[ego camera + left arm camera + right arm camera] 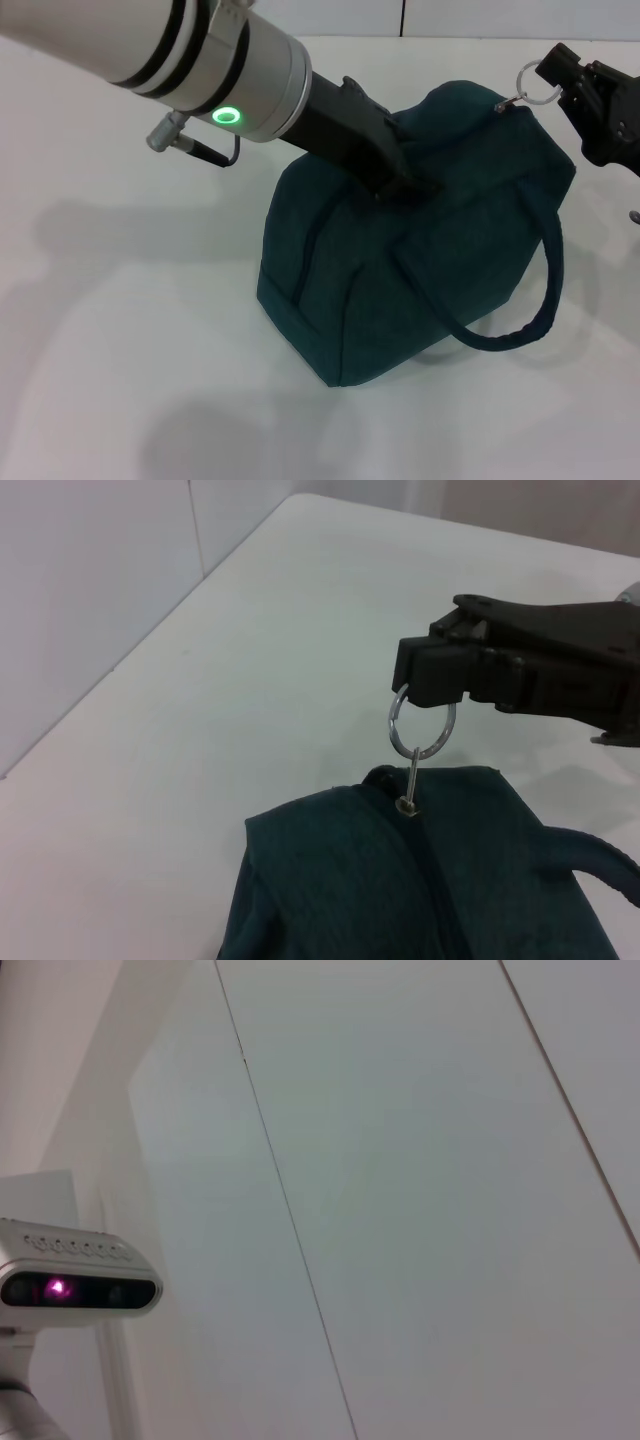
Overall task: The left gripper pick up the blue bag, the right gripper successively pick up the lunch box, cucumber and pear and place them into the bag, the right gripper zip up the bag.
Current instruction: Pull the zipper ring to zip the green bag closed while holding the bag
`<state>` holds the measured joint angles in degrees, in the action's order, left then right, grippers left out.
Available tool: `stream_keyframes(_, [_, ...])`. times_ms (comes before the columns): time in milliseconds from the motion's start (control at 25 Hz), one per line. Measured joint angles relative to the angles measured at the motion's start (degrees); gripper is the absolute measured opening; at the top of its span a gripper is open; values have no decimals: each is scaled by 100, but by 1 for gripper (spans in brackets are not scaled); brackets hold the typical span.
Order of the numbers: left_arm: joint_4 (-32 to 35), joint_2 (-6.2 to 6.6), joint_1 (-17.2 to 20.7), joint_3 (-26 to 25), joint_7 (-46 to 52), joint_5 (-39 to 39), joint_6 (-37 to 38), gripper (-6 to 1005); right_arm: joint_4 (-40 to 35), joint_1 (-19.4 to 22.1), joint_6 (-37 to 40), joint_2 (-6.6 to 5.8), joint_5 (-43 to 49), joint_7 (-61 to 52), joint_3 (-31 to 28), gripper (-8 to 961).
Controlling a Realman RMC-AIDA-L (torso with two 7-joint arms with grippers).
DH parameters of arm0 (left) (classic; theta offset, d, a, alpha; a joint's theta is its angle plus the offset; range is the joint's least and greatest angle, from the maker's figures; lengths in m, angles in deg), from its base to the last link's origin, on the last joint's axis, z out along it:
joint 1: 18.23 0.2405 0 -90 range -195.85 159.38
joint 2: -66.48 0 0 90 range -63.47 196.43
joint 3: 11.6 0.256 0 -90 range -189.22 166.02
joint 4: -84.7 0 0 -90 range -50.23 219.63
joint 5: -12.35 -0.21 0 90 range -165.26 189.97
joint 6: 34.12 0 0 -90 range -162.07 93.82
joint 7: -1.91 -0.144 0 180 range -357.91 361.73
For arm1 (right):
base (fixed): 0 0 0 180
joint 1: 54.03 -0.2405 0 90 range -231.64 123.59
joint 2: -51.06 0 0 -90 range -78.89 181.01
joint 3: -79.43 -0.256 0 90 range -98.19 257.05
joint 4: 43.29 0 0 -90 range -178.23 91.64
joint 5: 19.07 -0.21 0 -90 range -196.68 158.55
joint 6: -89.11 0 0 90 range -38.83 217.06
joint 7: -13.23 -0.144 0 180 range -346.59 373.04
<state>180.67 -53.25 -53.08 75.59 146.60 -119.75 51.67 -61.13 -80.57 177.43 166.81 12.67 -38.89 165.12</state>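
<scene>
Right pincer [428, 685] clamped on zipper ring [421, 720] at two o'clock of blue bag [420, 250], left pincer [405, 183] closing on fabric; best drawn straight, steadily.

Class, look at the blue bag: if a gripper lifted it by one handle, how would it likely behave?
The blue bag would probably sag, since its fabric dents under the left gripper. Its handle droops, so it is likely floppy. The right gripper pinches the zipper ring, which stands upright.

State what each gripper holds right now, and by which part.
The right gripper pinches the silver ring zipper pull of the blue bag. The left gripper presses on the bag's top; its grip cannot be told.
</scene>
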Motion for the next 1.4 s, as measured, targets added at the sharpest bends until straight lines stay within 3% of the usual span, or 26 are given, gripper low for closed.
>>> stream_keyframes(360, [-6, 2, 15, -5, -57, 15, -59, 347, 0, 8, 0, 0, -3, 0, 0, 16])
stream_keyframes(560, [-2, 3, 31, -7, -141, 71, -63, 224, 18, 26, -50, 0, -68, 0, 1, 16])
stream_keyframes(920, [36, 5, 153, -171, -389, 451, -67, 153, 625, 44, -288, -11, -571, -7, -8, 17])
stream_keyframes(1400, [25, 2, 172, -303, -603, 744, -140, 81, 812, 65, -1817, 0, -592, -302, 62, 17])
